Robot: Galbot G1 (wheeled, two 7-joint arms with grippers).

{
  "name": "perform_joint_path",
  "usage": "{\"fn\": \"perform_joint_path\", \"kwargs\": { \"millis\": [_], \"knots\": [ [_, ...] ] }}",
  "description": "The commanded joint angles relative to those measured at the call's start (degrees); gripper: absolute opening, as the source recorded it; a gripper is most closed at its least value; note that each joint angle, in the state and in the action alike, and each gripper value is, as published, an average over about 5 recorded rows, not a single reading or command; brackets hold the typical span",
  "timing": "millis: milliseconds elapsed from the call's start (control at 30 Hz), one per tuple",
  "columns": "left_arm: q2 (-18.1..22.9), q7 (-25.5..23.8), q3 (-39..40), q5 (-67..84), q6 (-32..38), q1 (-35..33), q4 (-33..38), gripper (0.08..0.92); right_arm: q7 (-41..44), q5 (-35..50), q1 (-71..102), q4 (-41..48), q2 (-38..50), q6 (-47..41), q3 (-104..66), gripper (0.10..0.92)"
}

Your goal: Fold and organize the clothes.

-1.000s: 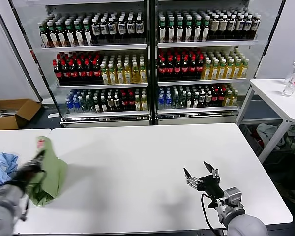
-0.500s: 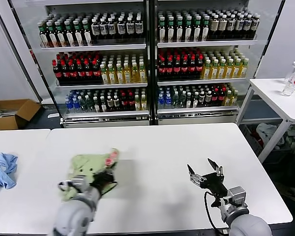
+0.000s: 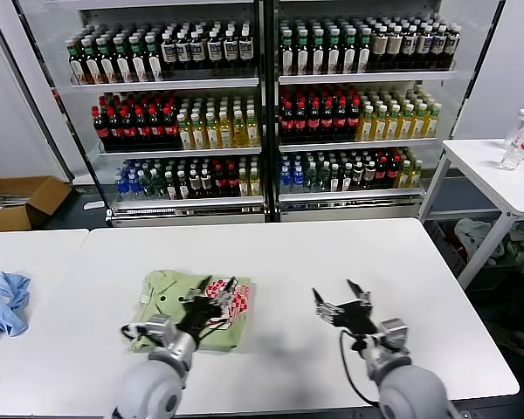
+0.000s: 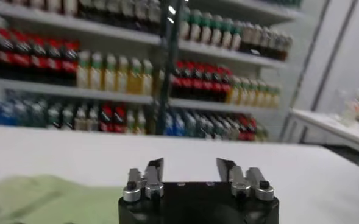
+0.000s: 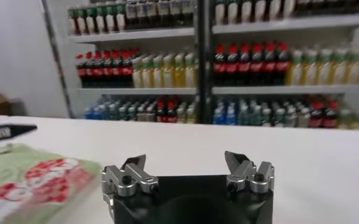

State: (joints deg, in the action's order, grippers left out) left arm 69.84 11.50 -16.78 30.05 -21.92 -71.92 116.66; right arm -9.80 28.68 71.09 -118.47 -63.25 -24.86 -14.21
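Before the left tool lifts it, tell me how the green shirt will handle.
The green shirt lies flat in soft folds, so it will probably sag and unfold if pinched at one edge. It looks thin, likely light. Pushed across the white table, it would probably bunch rather than slide whole.

Left gripper: arm extended forward, jaws apart, holding nothing. Right gripper: arm extended forward alongside, jaws spread wide, holding nothing. The 2 grippers are level, well apart.

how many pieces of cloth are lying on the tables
2. A green shirt lies flat on the main table, under the open left gripper. A blue cloth sits crumpled on the table to the left. None visible elsewhere, though table edges are cut off.
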Motion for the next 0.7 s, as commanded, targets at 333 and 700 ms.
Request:
{"fn": "perform_joint_path", "kwargs": {
  "millis": [333,700],
  "knots": [
    [-0.6,2.4,-24.3,4.0,7.1,-17.0,7.6,0.818,-10.6,6.4,-19.6,24.7,-21.6,-5.9,25.4,0.823],
    [0.4,2.4,-22.7,2.2,7.7,-19.0,8.3,0.823,-12.1,12.6,-19.2,23.2,-16.4,-7.8,22.3,0.608]
  ]
}}
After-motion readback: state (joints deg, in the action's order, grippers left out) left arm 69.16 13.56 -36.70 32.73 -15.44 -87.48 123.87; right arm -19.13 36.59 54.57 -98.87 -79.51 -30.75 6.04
